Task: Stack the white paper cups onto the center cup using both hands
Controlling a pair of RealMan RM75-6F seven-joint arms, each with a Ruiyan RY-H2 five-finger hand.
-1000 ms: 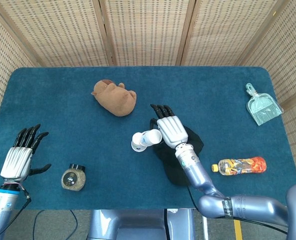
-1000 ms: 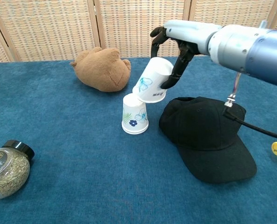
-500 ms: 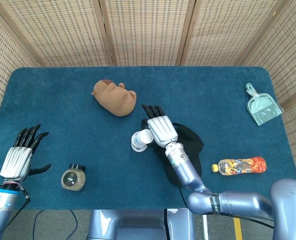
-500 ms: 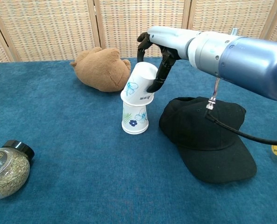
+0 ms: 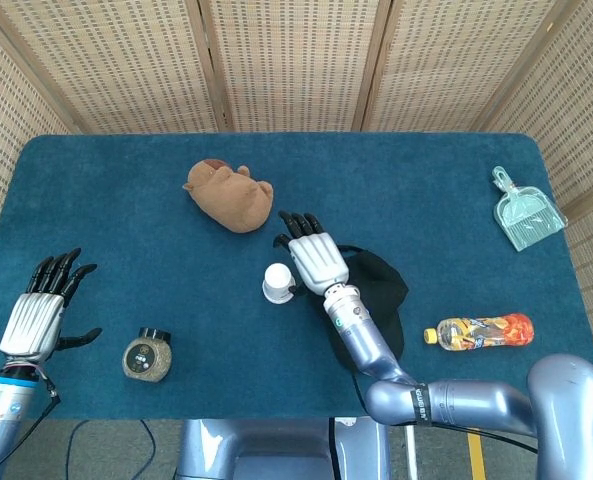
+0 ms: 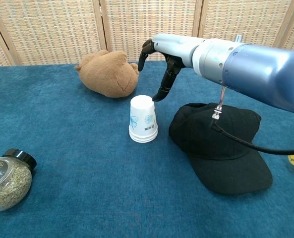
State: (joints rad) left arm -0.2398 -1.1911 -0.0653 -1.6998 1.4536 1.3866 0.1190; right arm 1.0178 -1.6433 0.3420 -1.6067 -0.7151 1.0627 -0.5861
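Two white paper cups with blue flower prints sit nested upside down as one stack (image 6: 143, 119) (image 5: 276, 281) on the blue table, just left of a black cap. My right hand (image 6: 159, 63) (image 5: 311, 258) hovers just above and behind the stack, fingers spread, holding nothing and apart from the cups. My left hand (image 5: 42, 310) rests open at the table's near left edge, far from the cups; the chest view does not show it.
A black cap (image 6: 220, 144) lies right of the stack. A brown plush toy (image 6: 108, 73) lies behind it to the left. A jar of seeds (image 6: 7, 180) lies near left. An orange drink bottle (image 5: 479, 331) and a green dustpan (image 5: 525, 213) lie to the right.
My right hand lowered the tilted cup onto the center cup, let it go and opened above the stack. The left hand has not moved.
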